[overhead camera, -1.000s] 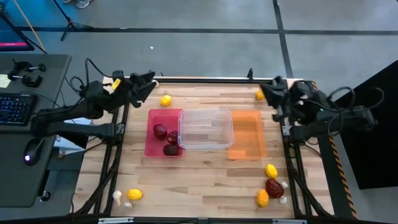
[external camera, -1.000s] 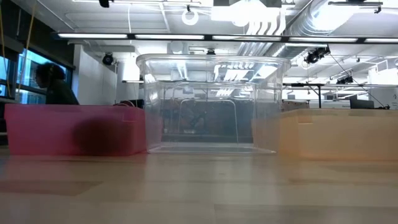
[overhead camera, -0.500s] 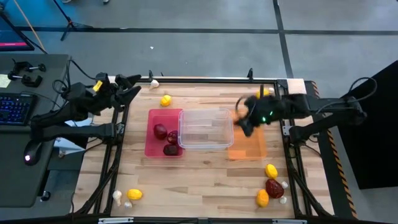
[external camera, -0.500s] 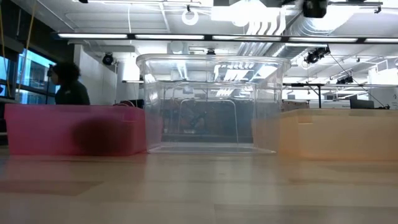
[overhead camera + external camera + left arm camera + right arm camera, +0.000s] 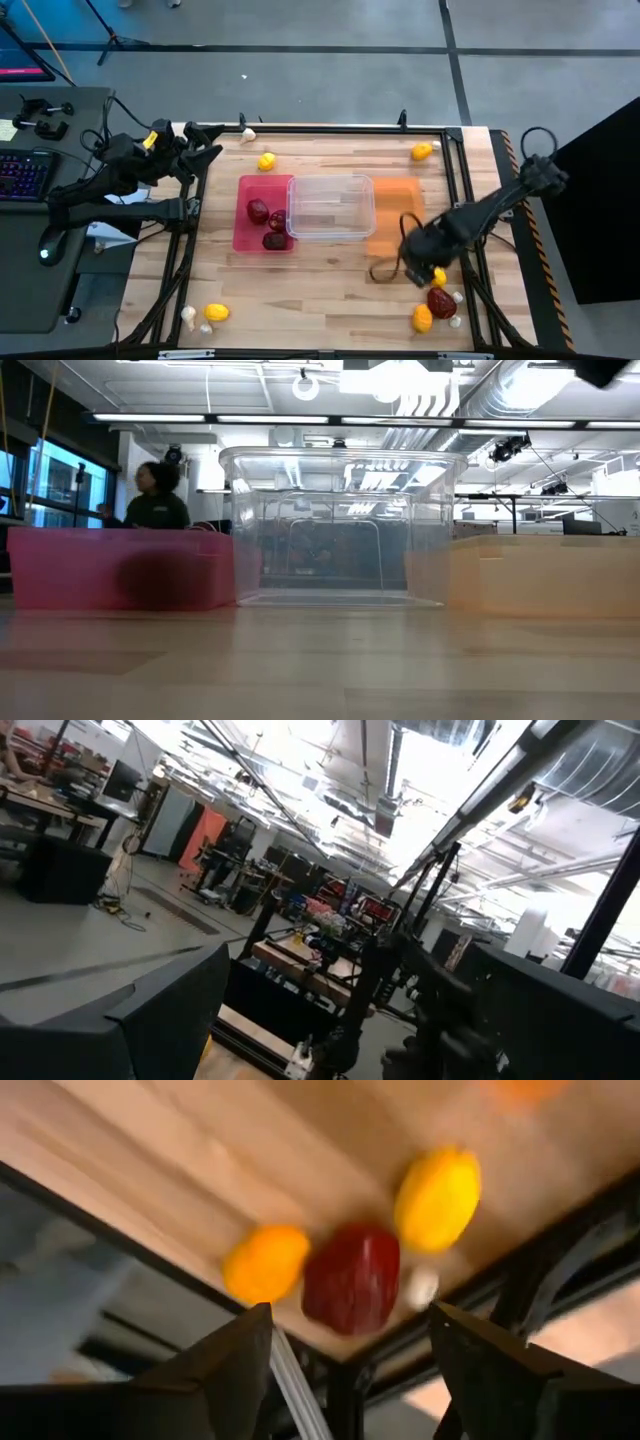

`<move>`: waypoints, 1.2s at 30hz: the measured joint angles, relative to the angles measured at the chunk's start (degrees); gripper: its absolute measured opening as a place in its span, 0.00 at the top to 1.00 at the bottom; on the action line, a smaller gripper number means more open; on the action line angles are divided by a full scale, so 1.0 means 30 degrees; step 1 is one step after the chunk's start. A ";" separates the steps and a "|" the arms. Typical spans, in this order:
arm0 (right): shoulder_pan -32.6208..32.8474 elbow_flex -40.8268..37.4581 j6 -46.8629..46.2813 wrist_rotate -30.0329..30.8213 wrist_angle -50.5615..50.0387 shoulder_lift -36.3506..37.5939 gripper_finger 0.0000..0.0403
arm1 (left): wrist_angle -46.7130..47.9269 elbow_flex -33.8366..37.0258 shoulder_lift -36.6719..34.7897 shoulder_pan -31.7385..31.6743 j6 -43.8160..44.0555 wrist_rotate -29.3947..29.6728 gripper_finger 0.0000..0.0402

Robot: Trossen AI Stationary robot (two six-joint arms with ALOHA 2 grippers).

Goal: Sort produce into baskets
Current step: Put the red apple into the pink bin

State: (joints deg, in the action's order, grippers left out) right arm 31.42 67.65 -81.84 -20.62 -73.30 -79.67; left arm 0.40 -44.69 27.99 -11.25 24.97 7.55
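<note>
The right gripper (image 5: 425, 262), fingers spread, hovers off the orange basket's (image 5: 398, 216) near corner, beside a lemon (image 5: 437, 1197), dark red lump (image 5: 352, 1278) and garlic bulb (image 5: 421, 1288) crowding the table's right edge. The left gripper (image 5: 205, 143) waits past the far-left corner, jaws open.

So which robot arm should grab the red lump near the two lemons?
The right arm, probably. Its gripper is open and hovers just beside the red lump and the lemons at the table's near right corner. The left gripper waits at the far left edge.
</note>
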 joint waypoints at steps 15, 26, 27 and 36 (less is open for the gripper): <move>0.4303 -0.5151 -0.9644 -0.1970 0.7319 -0.0469 0.33 | -0.0073 0.0000 0.0000 0.0000 0.0161 0.0042 0.02; 0.4575 -0.7380 -1.0602 -0.1141 0.9526 -0.0389 0.33 | -0.0073 0.0000 0.0000 0.0000 0.0519 0.0168 0.02; 0.4575 -0.7443 -1.0578 -0.1177 0.9596 -0.0389 0.33 | -0.0073 0.0000 0.0000 0.0000 0.0612 0.0175 0.02; 0.4582 -0.7478 -1.0069 -0.1108 0.9751 -0.0411 0.33 | -0.0073 0.0000 0.0007 0.0000 0.0627 0.0182 0.02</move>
State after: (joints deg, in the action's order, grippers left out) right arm 45.17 45.21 -112.04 -23.95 -44.05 -80.90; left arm 0.19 -44.69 28.01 -11.25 26.85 8.10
